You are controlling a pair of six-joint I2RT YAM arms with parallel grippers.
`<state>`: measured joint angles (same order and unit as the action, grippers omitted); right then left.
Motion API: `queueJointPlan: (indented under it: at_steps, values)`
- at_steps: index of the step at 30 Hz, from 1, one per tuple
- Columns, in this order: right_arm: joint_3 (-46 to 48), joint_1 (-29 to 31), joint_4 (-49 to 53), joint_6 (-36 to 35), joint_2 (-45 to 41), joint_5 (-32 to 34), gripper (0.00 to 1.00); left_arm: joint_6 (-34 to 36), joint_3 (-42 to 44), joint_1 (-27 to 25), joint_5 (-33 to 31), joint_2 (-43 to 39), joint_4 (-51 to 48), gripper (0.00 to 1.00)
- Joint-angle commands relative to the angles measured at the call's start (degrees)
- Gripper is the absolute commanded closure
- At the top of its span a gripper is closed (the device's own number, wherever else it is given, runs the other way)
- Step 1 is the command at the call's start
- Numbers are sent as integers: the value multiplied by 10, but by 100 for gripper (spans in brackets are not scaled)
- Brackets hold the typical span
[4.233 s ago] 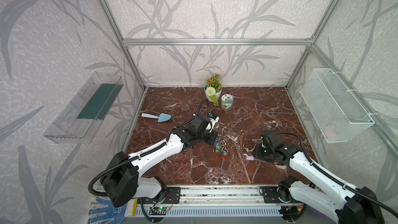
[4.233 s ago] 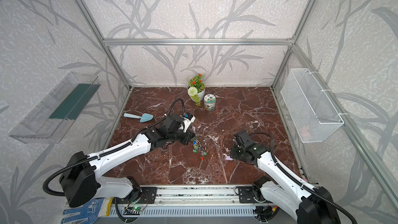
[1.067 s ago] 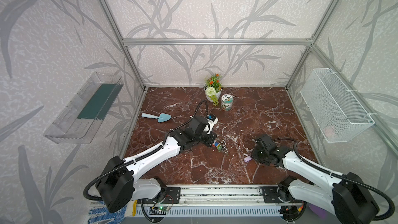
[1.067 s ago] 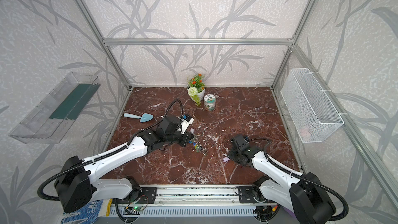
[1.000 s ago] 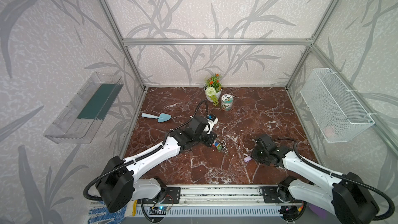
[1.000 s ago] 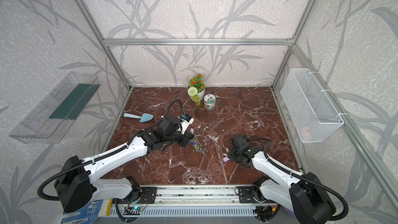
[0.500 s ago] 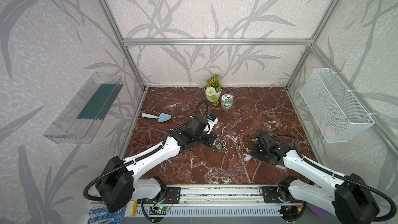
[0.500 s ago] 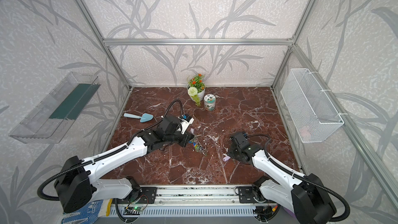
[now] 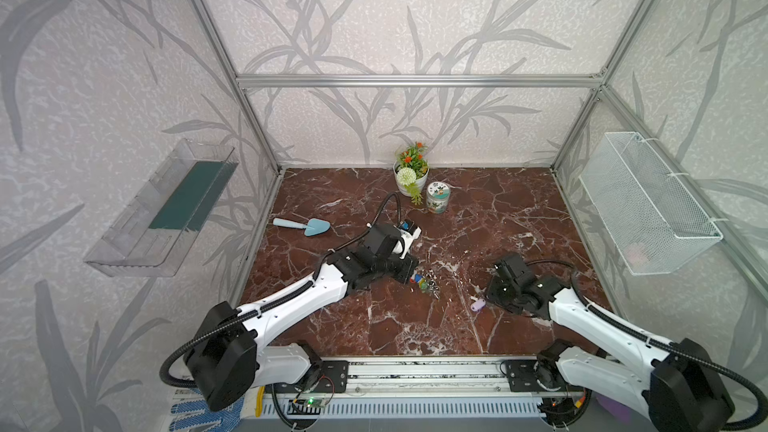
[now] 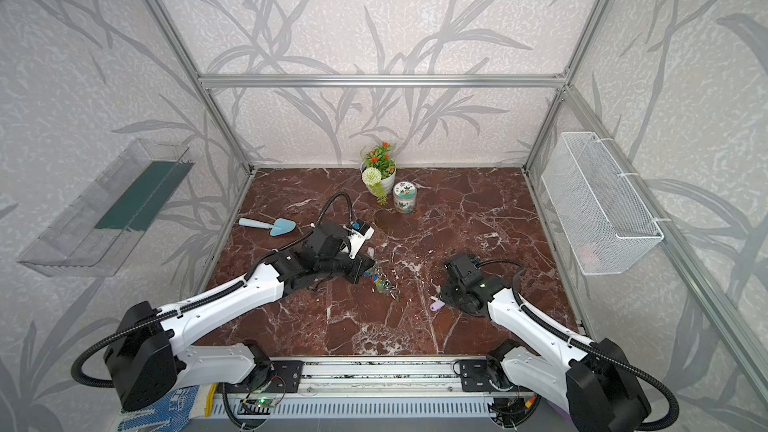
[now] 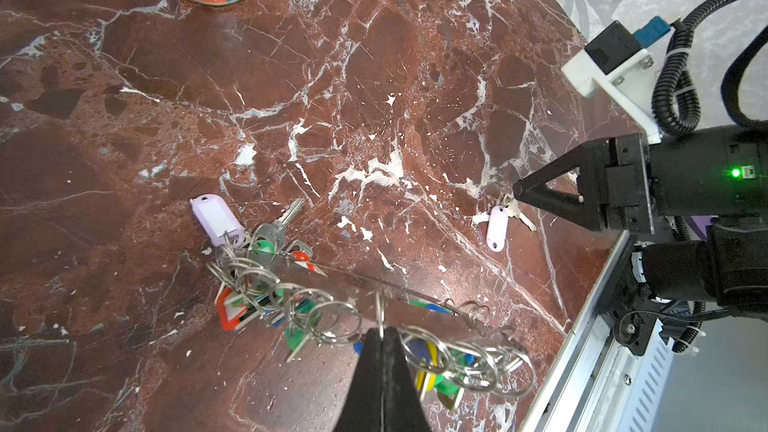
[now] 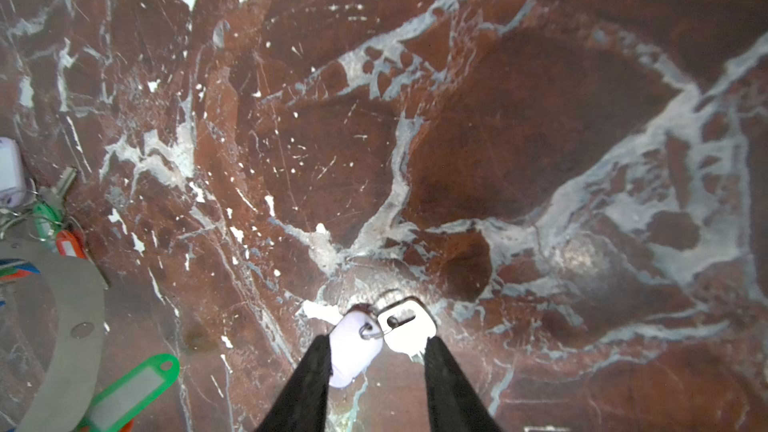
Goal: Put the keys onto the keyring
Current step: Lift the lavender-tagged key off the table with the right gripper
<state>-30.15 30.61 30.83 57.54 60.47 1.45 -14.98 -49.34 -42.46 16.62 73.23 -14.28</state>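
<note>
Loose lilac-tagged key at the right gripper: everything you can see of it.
The small silvery metal key joined to a pale lilac oblong plastic tag lies flat on the red-brown marble tabletop, between the parted fingers of the right gripper: tag by one, key head by the other; contact is unclear. A wire ring links the tag's end to the flat head, which has a slotted hole; the blade points back toward the gripper.

Tabletop [image 9: 498, 209] red-brown marble, white veins; keys [image 11: 497, 227] tag pale lilac; trowel [image 9: 305, 226] light blue.
</note>
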Motion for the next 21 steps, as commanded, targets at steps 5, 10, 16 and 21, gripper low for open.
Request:
queueJointPlan:
  at_steps: [5, 10, 16, 21]
  values:
    - [-63, 4, 73, 115, 40, -7, 59, 10, 1, -1, 11, -29, 30, 100]
    - [-99, 4, 112, 178, 80, -24, 66, 11, 1, -4, 14, -32, 30, 100]
    - [-106, 4, 111, 227, 118, -47, 66, 13, 1, -7, 15, -39, 30, 100]
    - [-106, 2, 105, 246, 125, -46, 69, 13, 2, -9, 16, -41, 30, 100]
